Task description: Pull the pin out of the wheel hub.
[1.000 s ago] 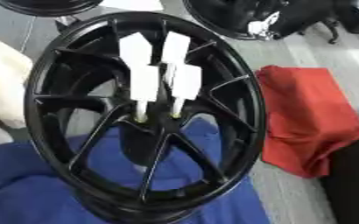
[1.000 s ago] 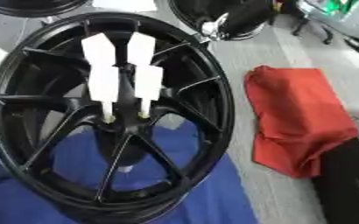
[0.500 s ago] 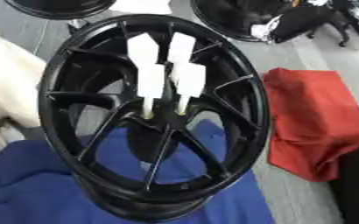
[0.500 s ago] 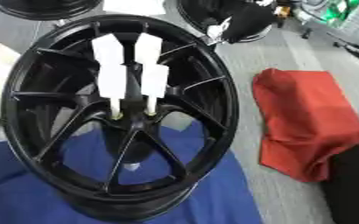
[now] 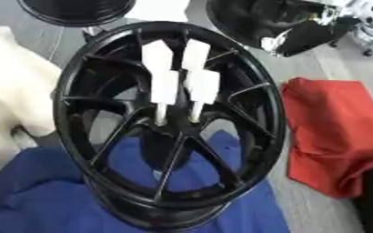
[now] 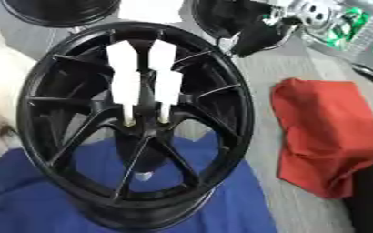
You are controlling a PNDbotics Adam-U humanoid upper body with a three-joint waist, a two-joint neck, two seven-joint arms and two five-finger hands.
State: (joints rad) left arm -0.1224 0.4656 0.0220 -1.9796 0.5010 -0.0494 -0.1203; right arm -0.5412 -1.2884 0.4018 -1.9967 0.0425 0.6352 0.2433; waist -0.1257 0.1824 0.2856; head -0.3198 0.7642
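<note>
Wheel hub (image 5: 170,123) sits propped on the blue cloth (image 5: 38,195), white pins (image 5: 164,93) sticking from its centre — one robot hand's in view at the upper right, grip unknown.

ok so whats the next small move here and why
Probably bring the hand at the upper right over toward the white pins, which stand in the centre of the black wheel hub. No pin looks pulled yet, and the one hand in view is still off at the upper right, so reaching in likely has to come before any grasp.
</note>
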